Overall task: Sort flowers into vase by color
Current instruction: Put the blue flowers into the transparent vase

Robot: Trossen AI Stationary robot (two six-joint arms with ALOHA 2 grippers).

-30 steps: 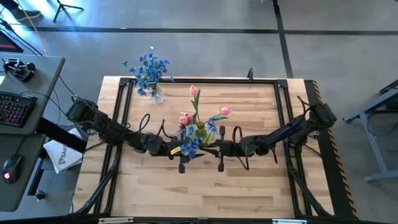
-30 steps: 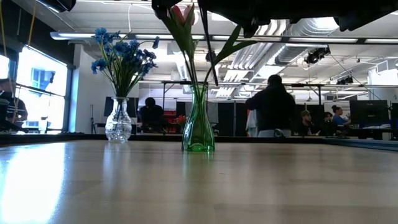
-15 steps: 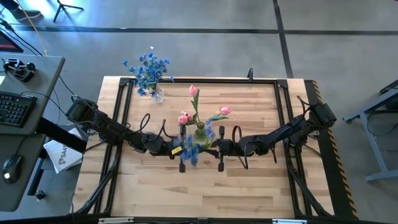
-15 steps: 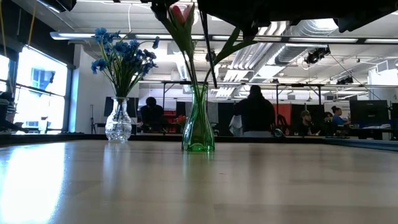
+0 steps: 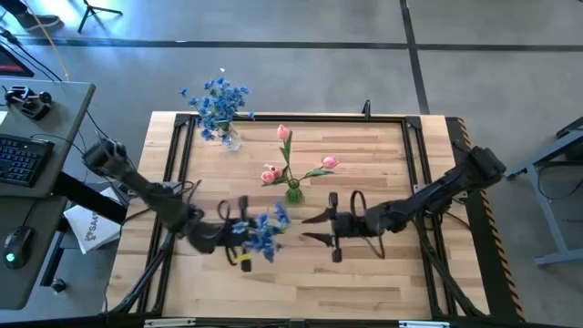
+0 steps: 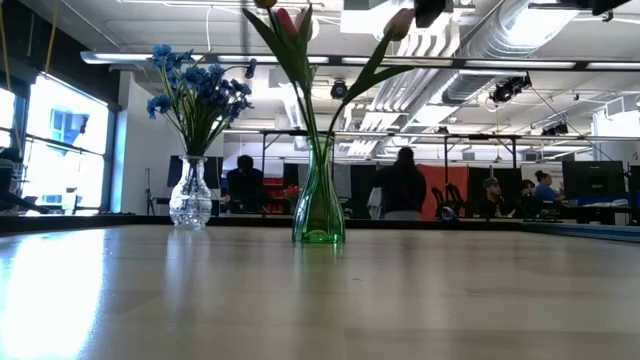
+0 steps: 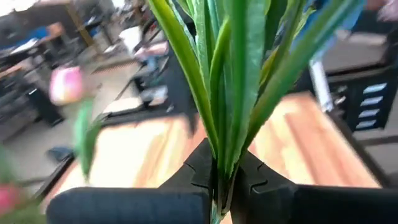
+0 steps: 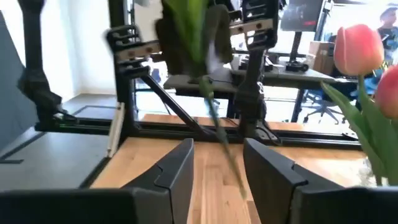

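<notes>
Left claw (image 5: 239, 239), high view: clamped on my blue spray (image 5: 266, 233), near the green vase (image 5: 292, 192) of tulips; right claw (image 5: 330, 229) empty. Left wrist view: green stems (image 7: 227, 112) pinched between fingers (image 7: 200, 174). Risk: loose blossoms snagging the tulips (image 5: 271, 173) in transit.

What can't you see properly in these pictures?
- Low view: both arms are out of the picture; the pink tulips are cut off by the top edge.
- Left wrist view: the left tool grips green stems, but the blossoms run off the top edge; a pink tulip is blurred.
- Right wrist view: the left arm's stem beyond the open right tool is blurred.
- High view: the blue spray hides the left tool.
</notes>
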